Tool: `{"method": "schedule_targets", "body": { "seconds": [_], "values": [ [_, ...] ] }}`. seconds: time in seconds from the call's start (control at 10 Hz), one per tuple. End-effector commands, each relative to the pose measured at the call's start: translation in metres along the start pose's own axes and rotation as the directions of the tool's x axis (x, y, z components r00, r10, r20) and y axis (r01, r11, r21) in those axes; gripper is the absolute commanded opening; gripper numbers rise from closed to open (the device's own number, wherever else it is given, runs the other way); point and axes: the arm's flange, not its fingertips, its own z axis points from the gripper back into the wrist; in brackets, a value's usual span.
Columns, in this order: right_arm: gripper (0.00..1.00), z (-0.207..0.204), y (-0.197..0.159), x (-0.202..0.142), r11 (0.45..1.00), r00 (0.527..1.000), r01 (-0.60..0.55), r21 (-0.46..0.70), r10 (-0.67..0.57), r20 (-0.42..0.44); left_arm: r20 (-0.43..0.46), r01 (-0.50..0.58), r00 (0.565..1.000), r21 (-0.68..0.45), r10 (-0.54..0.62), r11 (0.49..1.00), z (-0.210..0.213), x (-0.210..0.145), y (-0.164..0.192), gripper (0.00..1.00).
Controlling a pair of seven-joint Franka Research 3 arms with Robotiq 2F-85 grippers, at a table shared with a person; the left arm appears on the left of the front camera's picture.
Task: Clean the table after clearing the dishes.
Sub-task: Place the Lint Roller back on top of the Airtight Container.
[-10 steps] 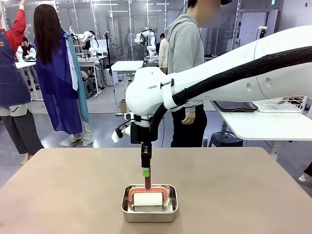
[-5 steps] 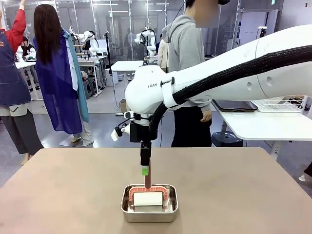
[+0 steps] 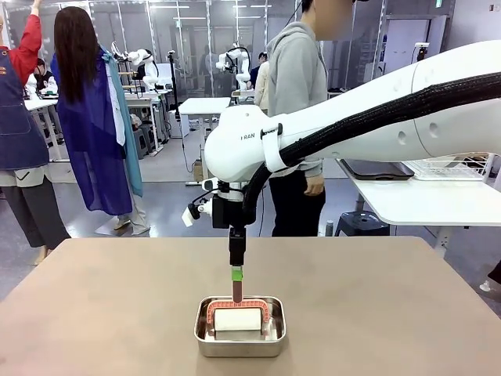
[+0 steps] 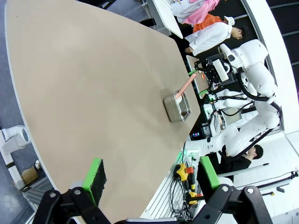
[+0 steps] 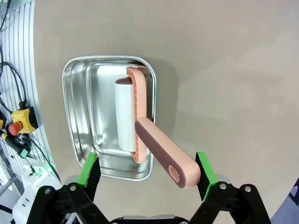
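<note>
The wide matte beige-brown table is seen bare apart from one small rectangular stainless-steel pan, which is placed near the robot's edge at mid-width. Inside the pan a lint roller is stood: its white cylindrical roll is laid flat on the pan floor, with the long axis parallel to the pan's longer sides. The salmon-pink frame is arched over the roll, and the pink ribbed handle is pointed up out of the pan, leaning over one long rim toward the wrist camera.

The right gripper is held directly above the pan, fingers pointing down. Its green-padded fingers are spread wide apart, one on each side of the handle end, with a clear gap only on the left finger's side; nothing is clamped.

The left gripper is held off the table's near edge, fingers likewise spread apart and holding nothing.
</note>
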Motion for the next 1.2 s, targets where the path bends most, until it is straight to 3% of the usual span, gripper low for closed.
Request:
{"method": "schedule_targets", "body": {
  "seconds": [0.0,0.9,1.0,1.1],
  "values": [
    [1.00,0.001,0.003,0.005,1.000,1.000,0.010,-0.008,-0.010,0.007,-0.010,-0.001,1.000,0.005,0.001,1.000,0.001,-0.004,-0.004,1.00],
    [1.00,0.000,0.000,0.000,1.000,1.000,-0.001,0.000,0.001,0.000,-0.010,-0.001,1.000,0.005,0.001,1.000,0.001,-0.004,-0.004,1.00],
    [1.00,0.021,-0.011,-0.005,0.989,0.984,0.097,0.110,-0.112,0.135,-0.010,-0.001,1.000,0.005,0.001,1.000,0.001,-0.004,-0.004,1.00],
    [1.00,0.040,-0.023,-0.022,0.971,0.944,0.186,0.149,-0.218,0.246,-0.010,-0.001,1.000,0.005,0.001,1.000,0.001,-0.004,-0.004,1.00]
  ]
}}
